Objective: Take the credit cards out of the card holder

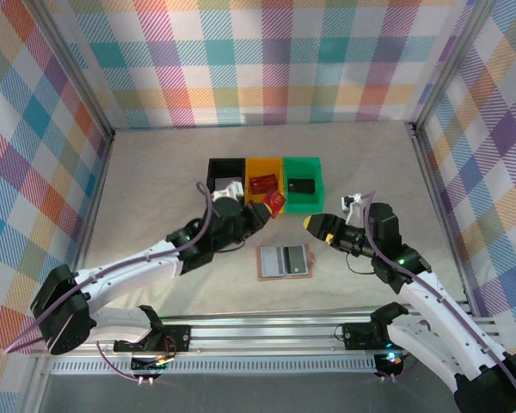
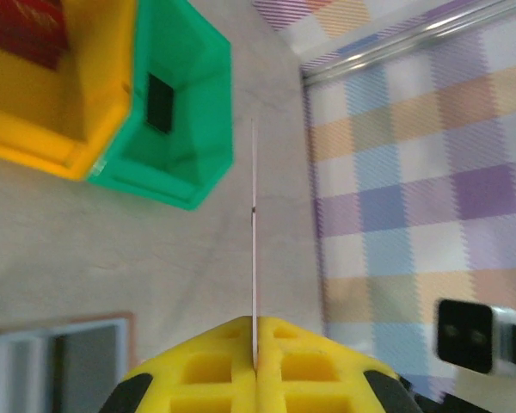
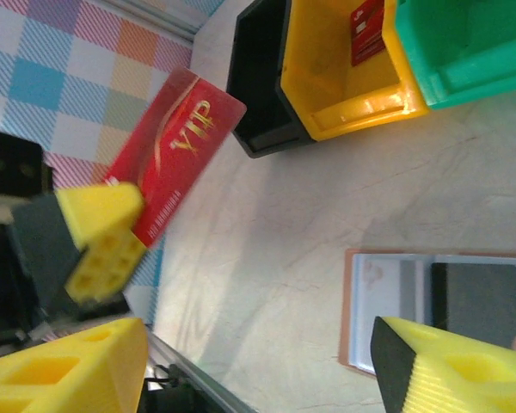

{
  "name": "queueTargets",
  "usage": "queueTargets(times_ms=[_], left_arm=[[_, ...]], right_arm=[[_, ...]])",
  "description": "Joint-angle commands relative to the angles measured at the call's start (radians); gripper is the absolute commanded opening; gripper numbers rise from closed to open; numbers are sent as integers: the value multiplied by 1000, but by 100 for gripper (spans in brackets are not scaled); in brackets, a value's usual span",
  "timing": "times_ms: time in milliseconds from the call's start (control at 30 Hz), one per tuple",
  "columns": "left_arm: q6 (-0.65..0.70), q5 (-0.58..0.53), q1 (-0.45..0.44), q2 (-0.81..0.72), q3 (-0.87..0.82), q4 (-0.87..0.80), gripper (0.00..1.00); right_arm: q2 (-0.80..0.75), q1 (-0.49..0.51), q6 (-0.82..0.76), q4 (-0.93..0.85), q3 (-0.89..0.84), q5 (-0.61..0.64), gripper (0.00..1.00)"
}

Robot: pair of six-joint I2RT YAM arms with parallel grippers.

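The left gripper (image 1: pixel 263 212), its yellow fingers (image 2: pixel 206 372) pressed together, is clamped on a red card (image 1: pixel 275 202) at the centre of the overhead view. It holds the card in the air just below the yellow bin (image 1: pixel 251 163) and above the holder (image 1: pixel 264 261). In the left wrist view the card shows edge-on as a thin line rising from between the closed fingers. In the right wrist view its face fills the upper left, gold "VIP" lettering showing, gripped at its lower end.

The holder lies spread open and flat on the table (image 1: pixel 155 172), lower centre of the overhead frame, tan rim around pale inner panels. A dark card (image 1: pixel 297 258) sits in its right half.

The right gripper (image 1: pixel 313 223) hangs right of centre, near the holder's upper right corner, jaws standing well apart with nothing between them. Its two yellow fingers frame the bottom of the right wrist view, the holder's edge showing beside the right-hand one.

Three bins stand touching in a row at upper centre: the black bin (image 1: pixel 215 168) on the left, the yellow in the middle, the green bin (image 1: pixel 314 168) on the right. A second red card (image 1: pixel 262 182) lies in the yellow bin and a black card (image 1: pixel 301 184) in the green one.
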Motion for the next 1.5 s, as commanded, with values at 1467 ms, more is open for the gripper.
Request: queueTargets(times_ms=[1467], left_arm=[[266, 202, 316, 857, 897, -580, 0]], right_arm=[[-23, -7, -176, -157, 62, 34, 99]])
